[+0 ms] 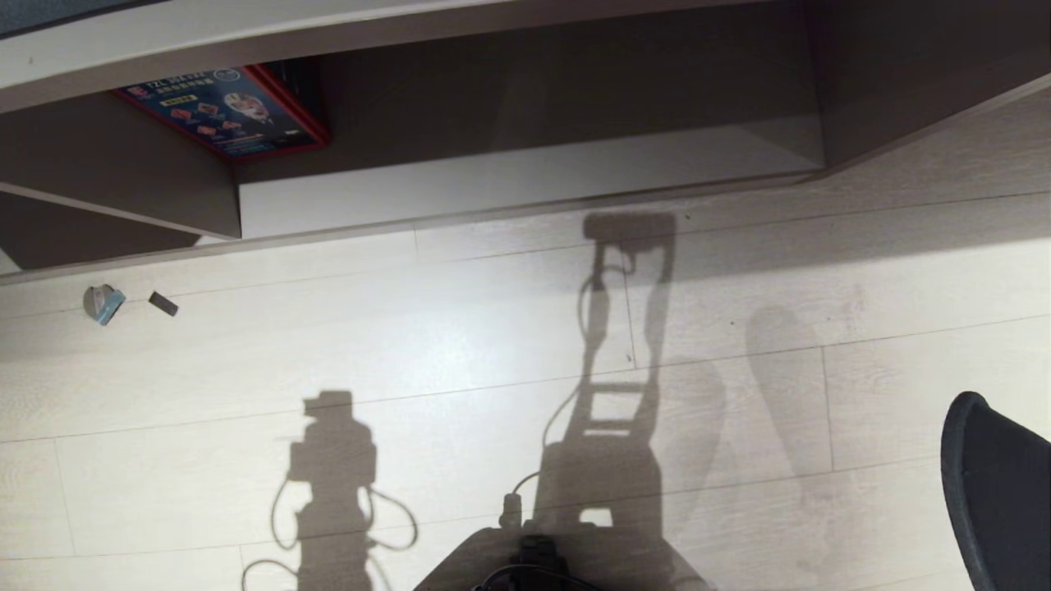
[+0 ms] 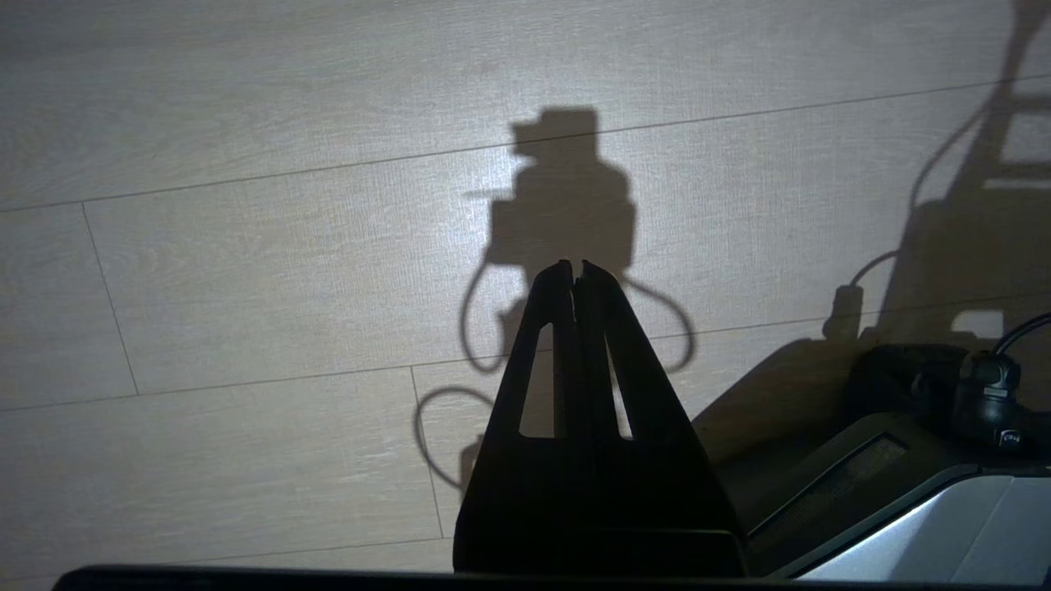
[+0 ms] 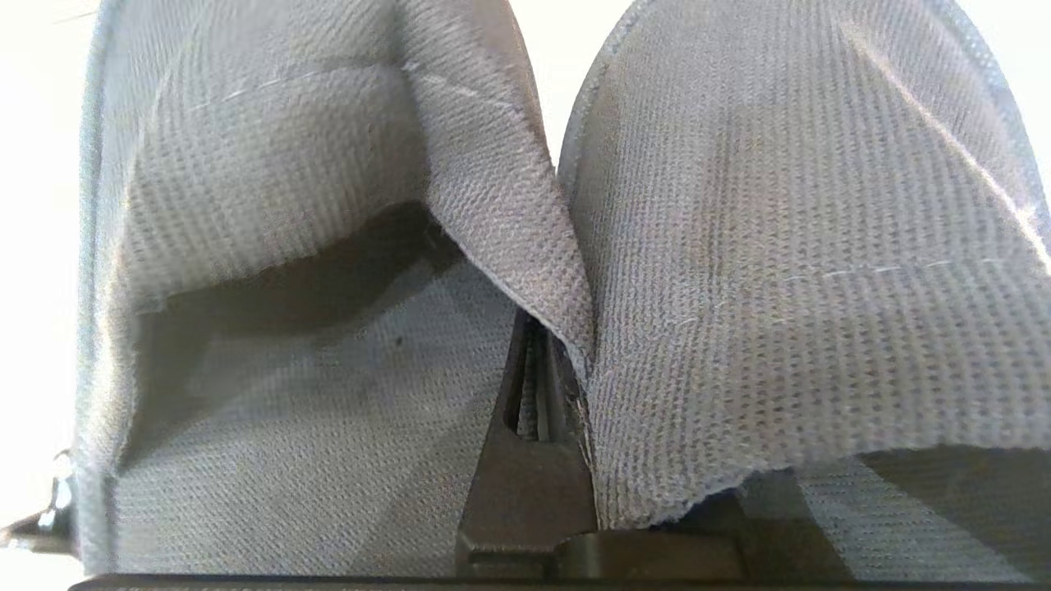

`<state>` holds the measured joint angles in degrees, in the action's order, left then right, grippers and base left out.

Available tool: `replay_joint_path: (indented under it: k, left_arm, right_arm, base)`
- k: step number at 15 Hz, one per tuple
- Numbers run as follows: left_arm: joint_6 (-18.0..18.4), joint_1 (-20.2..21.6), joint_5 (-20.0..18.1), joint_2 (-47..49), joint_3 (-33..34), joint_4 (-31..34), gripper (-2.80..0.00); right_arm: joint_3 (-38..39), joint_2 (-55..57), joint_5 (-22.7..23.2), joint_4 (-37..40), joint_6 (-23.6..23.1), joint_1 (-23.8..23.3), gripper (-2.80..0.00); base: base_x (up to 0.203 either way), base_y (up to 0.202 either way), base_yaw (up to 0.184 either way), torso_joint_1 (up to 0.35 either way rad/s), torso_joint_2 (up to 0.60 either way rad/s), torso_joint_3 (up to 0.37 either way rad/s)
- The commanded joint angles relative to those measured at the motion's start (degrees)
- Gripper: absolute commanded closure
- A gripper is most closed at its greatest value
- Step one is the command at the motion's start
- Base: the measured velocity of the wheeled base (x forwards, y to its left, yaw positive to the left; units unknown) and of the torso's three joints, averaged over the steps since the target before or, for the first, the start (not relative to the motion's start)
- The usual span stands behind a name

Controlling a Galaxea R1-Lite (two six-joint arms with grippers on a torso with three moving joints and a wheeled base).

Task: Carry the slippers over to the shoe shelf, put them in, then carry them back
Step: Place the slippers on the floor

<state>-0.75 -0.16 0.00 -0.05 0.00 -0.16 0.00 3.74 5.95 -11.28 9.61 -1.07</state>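
Both grey-blue woven fabric slippers [image 3: 739, 271] sit pinched in the right gripper [image 3: 542, 394] — left gripper [image 2: 577, 275] clenched on nothing, over pale wood-plank floor [image 2: 246, 246]

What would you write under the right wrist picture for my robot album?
The right gripper, shut, pinches the two grey fabric slippers together by their inner edges.

Slippers [image 3: 525, 271] apparently pinched in end effector [image 3: 538, 386]
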Motion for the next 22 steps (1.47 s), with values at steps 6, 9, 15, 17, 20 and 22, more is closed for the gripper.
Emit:
replay_joint_path:
  k: [6, 9, 15, 17, 20, 22]
  left_arm:
    - [-0.04, 0.07, 0.00, -0.04, 0.00, -0.02, 0.00]
    - [-0.04, 0.07, 0.00, -0.04, 0.00, -0.02, 0.00]
    - [-0.04, -0.02, 0.00, -0.04, 0.00, -0.02, 0.00]
    - [-0.04, -0.02, 0.00, -0.04, -0.02, -0.02, 0.00]
    - [-0.04, 0.00, 0.00, -0.04, -0.02, -0.02, 0.00]
    - [-0.04, -0.02, 0.00, -0.04, -0.09, -0.02, 0.00]
  right_arm:
    - [0.09, -3.83, 0.91, 3.90, -0.03, 0.19, 0.00]
    - [0.09, -3.83, 0.90, 3.90, -0.03, 0.19, 0.00]
    - [0.09, -3.83, -9.03, 17.08, -3.66, 0.19, 0.00]
    - [0.09, -3.78, -9.03, 17.08, -3.59, 0.19, 0.00]
    - [0.09, -3.75, -8.94, 17.08, -3.70, 0.19, 0.00]
    - [0.09, -3.74, -8.41, 17.08, -3.10, 0.19, 0.00]
  base:
    - [0.000, 0.000, 0.000, 0.000, 0.00, 0.000]
    - [0.000, 0.000, 0.000, 0.000, 0.00, 0.000]
    - [0.000, 0.000, 0.000, 0.000, 0.00, 0.000]
    - [0.000, 0.000, 0.000, 0.000, 0.00, 0.000]
    - [0.000, 0.000, 0.000, 0.000, 0.00, 0.000]
    - [0.000, 0.000, 0.000, 0.000, 0.00, 0.000]
